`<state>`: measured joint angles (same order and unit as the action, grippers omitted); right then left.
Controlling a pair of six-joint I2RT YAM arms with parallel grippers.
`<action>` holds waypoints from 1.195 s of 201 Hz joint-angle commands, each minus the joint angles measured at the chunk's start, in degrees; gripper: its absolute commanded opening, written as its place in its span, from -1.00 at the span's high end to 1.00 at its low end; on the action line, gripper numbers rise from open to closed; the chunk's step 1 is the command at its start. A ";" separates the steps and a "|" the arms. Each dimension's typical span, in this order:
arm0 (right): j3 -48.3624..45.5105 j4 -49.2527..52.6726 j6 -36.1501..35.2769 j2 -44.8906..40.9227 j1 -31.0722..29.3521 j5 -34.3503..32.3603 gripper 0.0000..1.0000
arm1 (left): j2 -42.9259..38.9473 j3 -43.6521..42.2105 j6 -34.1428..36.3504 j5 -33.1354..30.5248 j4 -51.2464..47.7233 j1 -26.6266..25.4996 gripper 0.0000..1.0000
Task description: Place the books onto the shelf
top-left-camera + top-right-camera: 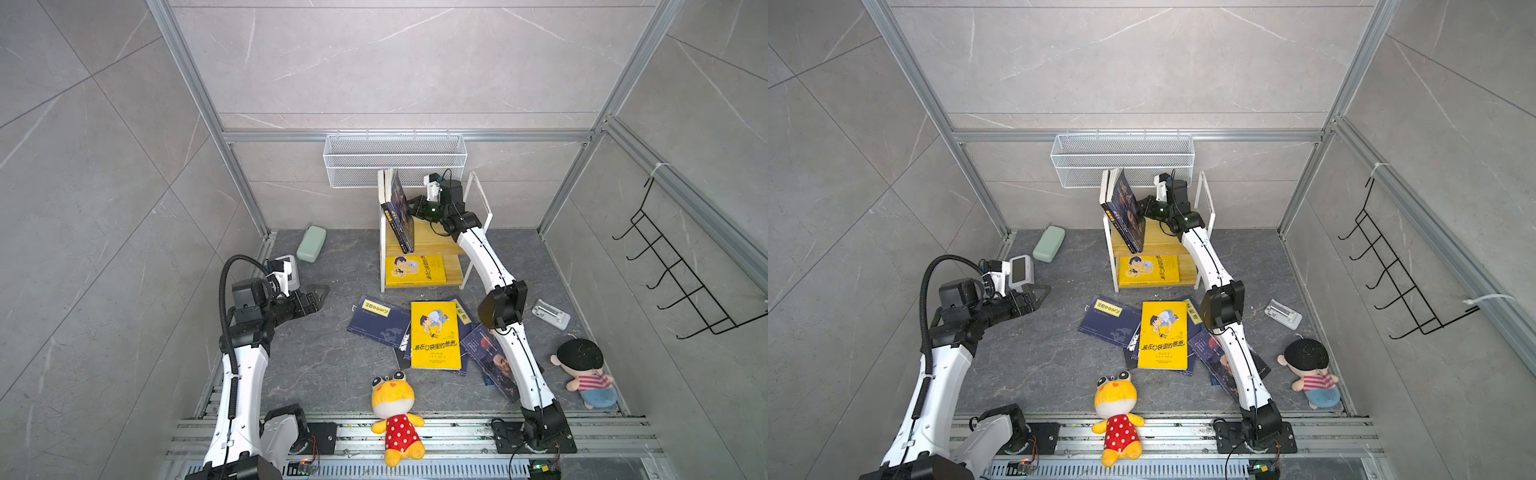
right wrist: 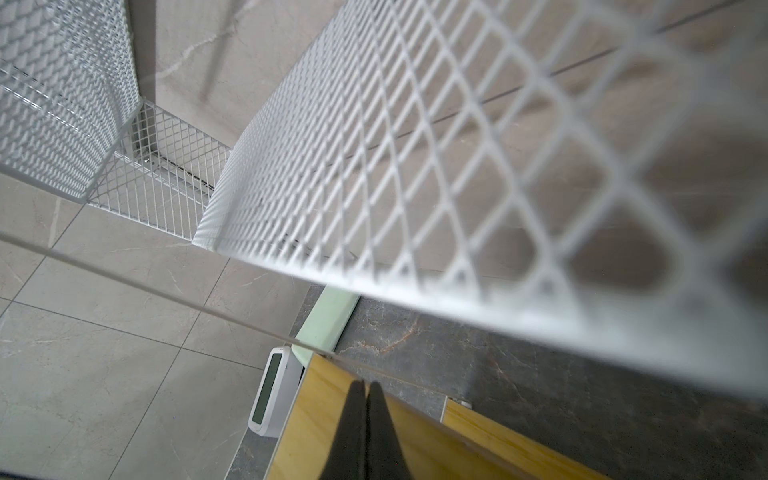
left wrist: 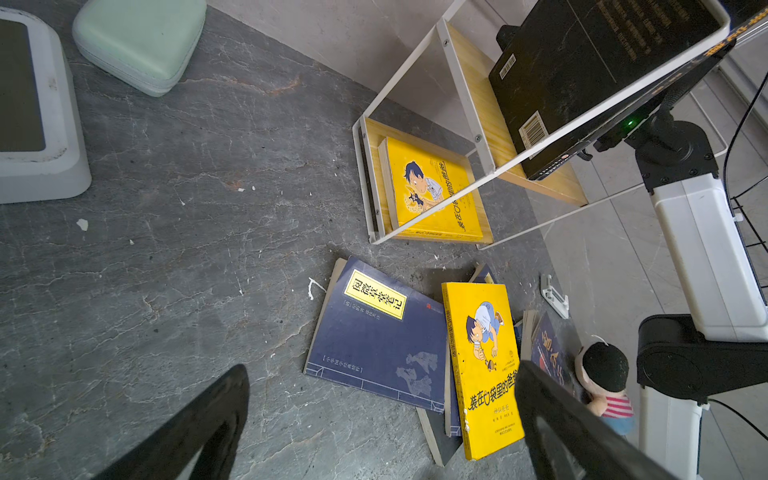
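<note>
wooden two-tier shelf in a thin white metal frame [image 1: 428, 246] stands at the rear edge of the dark grey stone-look table [image 1: 324, 365], right of centre.

upper board: a few dark navy paperbacks [image 1: 400, 216] stand on edge at the left end, leaning against the frame.
lower board: one yellow cartoon-boy paperback [image 1: 414, 271] lies flat, cover up.

right gripper [image 1: 412, 206] is over the upper board. its fingers [image 2: 357, 428] are pressed together with nothing between them. the tips sit right at the cover of the outermost leaning book; contact cannot be told from the top views.

left gripper [image 1: 319, 296] hangs above the left side of the table, jaws spread wide and empty, well apart from every book.

pile mid-table, in front of the shelf:
- second yellow cartoon-boy paperback [image 1: 435, 334] on top, cover up
- navy paperback with yellow title label [image 1: 376, 322] just beside its left edge
- more navy books underneath and to the right, one with an old man's face [image 1: 498, 365], partly hidden beneath the right arm

mint-green zip case [image 1: 311, 243] lies near the rear left corner. yellow plush frog in a red dotted dress [image 1: 395, 415] lies at the front edge.
</note>
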<state>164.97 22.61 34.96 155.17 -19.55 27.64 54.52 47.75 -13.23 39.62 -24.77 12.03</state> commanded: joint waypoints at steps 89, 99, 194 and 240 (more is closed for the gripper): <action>3.79 5.51 -6.07 -5.31 -3.28 -18.85 1.00 | -1.23 0.13 0.32 1.98 1.76 -0.25 -0.99; 3.78 6.42 -6.44 -6.52 -3.69 -23.37 0.97 | -1.17 0.22 0.23 1.87 1.93 -0.33 -0.99; -21.56 15.69 -22.91 -30.23 -7.74 -40.00 0.98 | -1.30 0.48 0.20 1.96 1.82 -1.13 -0.99; -46.14 4.87 -26.18 -40.36 -7.76 -34.84 1.00 | -1.30 0.35 0.13 2.09 1.98 -1.05 -0.99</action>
<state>122.65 29.95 13.02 114.34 -27.59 -9.50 53.95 47.64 -13.23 39.64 -24.18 11.16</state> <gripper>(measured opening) 0.048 0.997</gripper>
